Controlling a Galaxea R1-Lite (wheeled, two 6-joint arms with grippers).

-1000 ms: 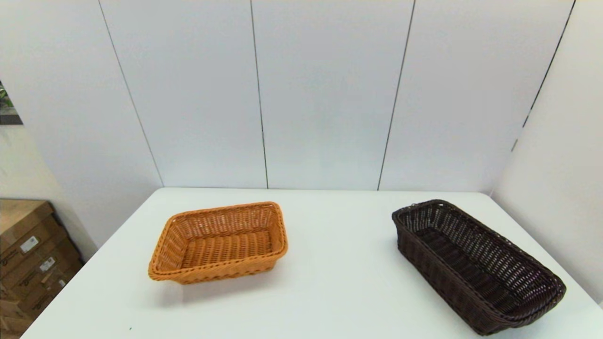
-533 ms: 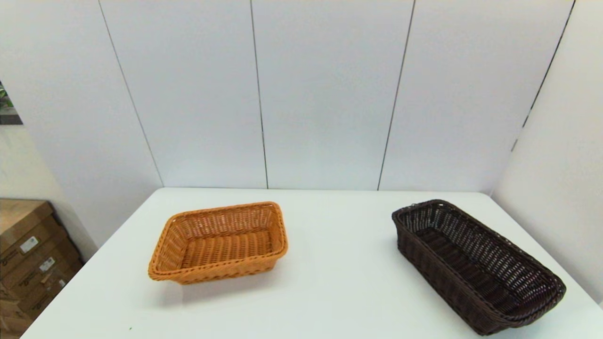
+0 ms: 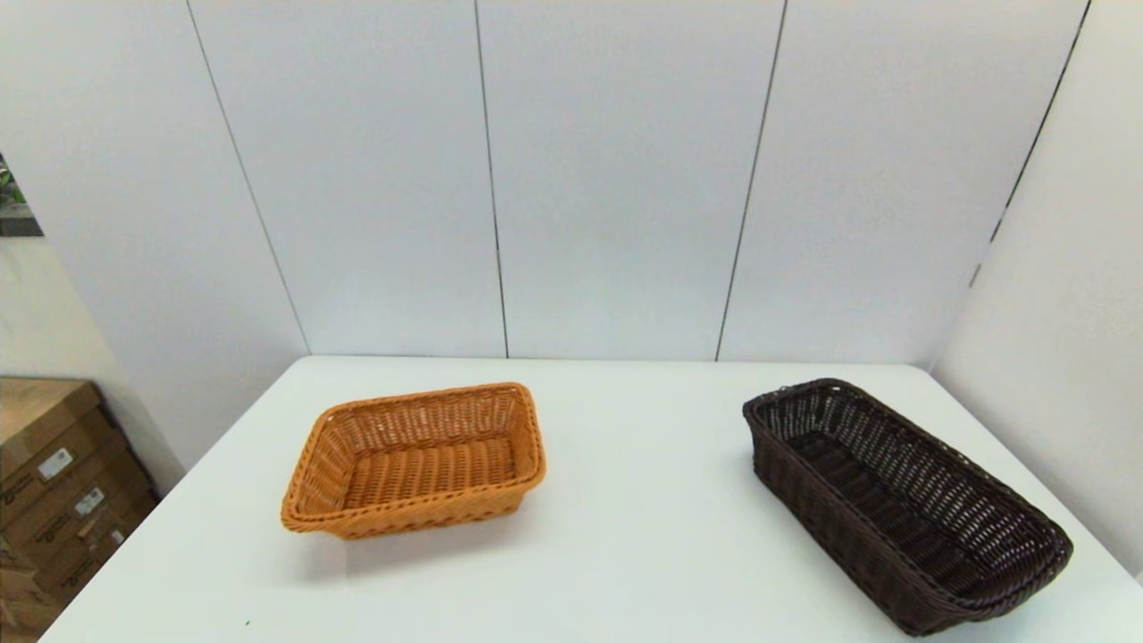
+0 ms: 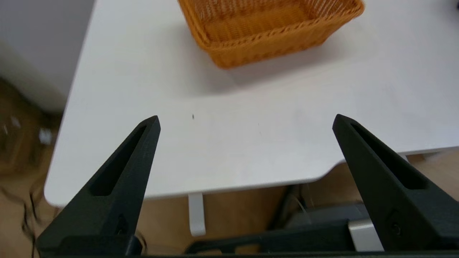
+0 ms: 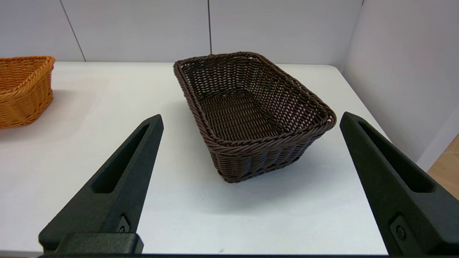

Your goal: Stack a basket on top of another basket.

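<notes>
Wicker in dark brown, the basket (image 3: 904,505) sits on the right side of the white worktop (image 3: 643,536), close to its right edge, upright and empty, its long axis running at an angle from the far middle toward the near right corner. The orange basket (image 3: 416,460) stands well apart from it on the left half of the worktop, also upright and empty, its flared sides casting a soft shadow on the near side. Nothing touches either of the 2 baskets.

Neither arm shows in the head view. The right tool (image 5: 250,120) hangs off the near edge of the worktop, facing the dark basket (image 5: 251,111), its 2 black fingers (image 5: 118,179) spread wide and holding nothing; the orange basket (image 5: 23,89) shows off to one side. The left tool (image 4: 245,120) hovers above the near left corner of the worktop (image 4: 251,125), its fingers (image 4: 118,182) likewise spread wide and empty, with the orange basket (image 4: 269,32) farther on.

Cardboard boxes (image 3: 54,491) stand on the floor beyond the worktop's left edge.
</notes>
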